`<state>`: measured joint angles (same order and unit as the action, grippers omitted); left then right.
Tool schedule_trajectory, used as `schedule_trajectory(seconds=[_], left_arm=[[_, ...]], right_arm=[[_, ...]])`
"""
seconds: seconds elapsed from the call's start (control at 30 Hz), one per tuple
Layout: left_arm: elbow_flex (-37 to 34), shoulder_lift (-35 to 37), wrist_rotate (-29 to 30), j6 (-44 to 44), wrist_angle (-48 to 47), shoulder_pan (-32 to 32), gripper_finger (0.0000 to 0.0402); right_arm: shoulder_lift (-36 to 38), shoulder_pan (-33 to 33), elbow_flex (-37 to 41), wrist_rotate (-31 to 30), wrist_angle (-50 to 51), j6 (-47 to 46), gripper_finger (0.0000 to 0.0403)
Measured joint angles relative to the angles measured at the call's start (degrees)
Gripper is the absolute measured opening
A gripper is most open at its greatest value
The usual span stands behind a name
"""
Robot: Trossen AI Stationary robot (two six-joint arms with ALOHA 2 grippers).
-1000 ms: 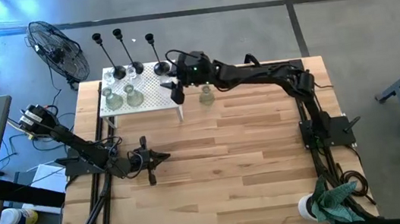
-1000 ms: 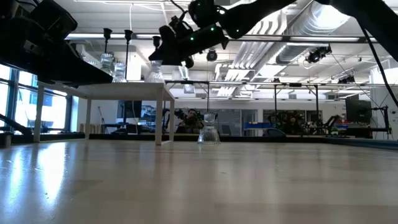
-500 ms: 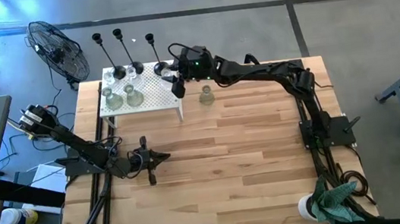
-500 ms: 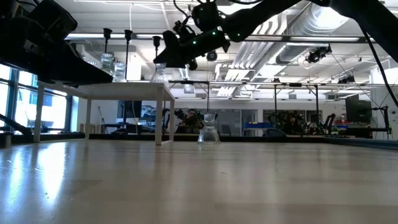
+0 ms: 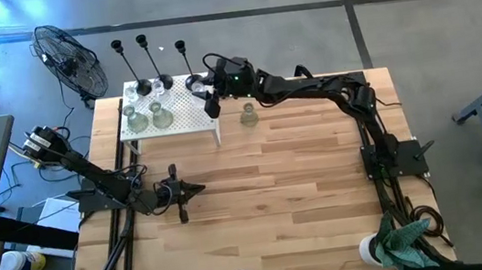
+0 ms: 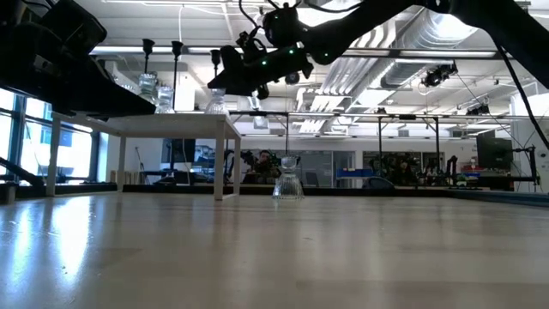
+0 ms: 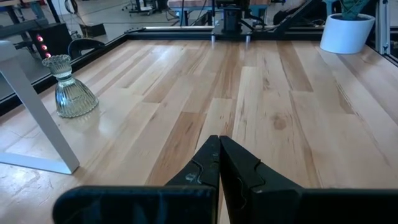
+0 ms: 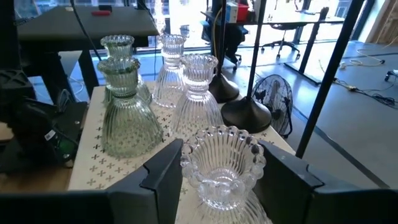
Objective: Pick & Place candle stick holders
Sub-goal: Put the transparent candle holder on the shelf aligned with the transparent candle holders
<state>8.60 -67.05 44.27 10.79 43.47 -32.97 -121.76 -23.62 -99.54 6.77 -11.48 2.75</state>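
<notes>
Right wrist view shows a clear ribbed glass holder point(image 8: 222, 163) standing between that arm's two dark fingers point(image 8: 163, 169), its scalloped rim up; the jaws stand apart on either side of it, and whether they touch the glass cannot be told. Behind it on the white perforated stand point(image 8: 87, 155) are more glass holders point(image 8: 126, 118) and the dome bases of the black holders point(image 8: 247, 114). In the high view the right gripper point(image 5: 210, 102) hovers over the stand's right end, three black holders point(image 5: 163, 78) stand along the stand's far edge, and one glass holder point(image 5: 248, 114) sits alone on the tabletop point(image 5: 304, 201), just beside the stand. The left gripper point(image 7: 219, 163) rests low near the tabletop's left side, jaws together.

Judged from its look, the glass is rigid, smooth and breakable, fairly heavy for its build. The narrow neck under the flared rim seems the best place to hold: the ribs give some bite, and the rim would stop a slip. A hard squeeze could crack it, and neighbouring pieces stand close enough to be knocked.
</notes>
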Motion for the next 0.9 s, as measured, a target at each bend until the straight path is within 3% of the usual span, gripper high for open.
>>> schedule_trajectory(seconds=[0.13, 0.43, 0.67, 0.9], left_arm=[[0.0, 0.0, 0.0, -0.2, -0.1, 0.0, 0.0001], [0.0, 0.0, 0.0, -0.1, 0.0, 0.0, 0.0001], [0.0, 0.0, -0.1, 0.0, -0.2, 0.0, 0.0001], [0.0, 0.0, -0.5, 0.0, -0.4, 0.0, 0.0001]], right_arm=[[-0.1, 0.0, 0.0, -0.8, -0.2, 0.3, 0.0179], [-0.1, 0.0, 0.0, -0.6, -1.6, 0.1, 0.0236], [1.7, 0.0, 0.1, -0.7, -3.1, 0.2, 0.0243], [9.5, 0.7, 0.1, -1.0, 7.5, 3.7, 0.0240]])
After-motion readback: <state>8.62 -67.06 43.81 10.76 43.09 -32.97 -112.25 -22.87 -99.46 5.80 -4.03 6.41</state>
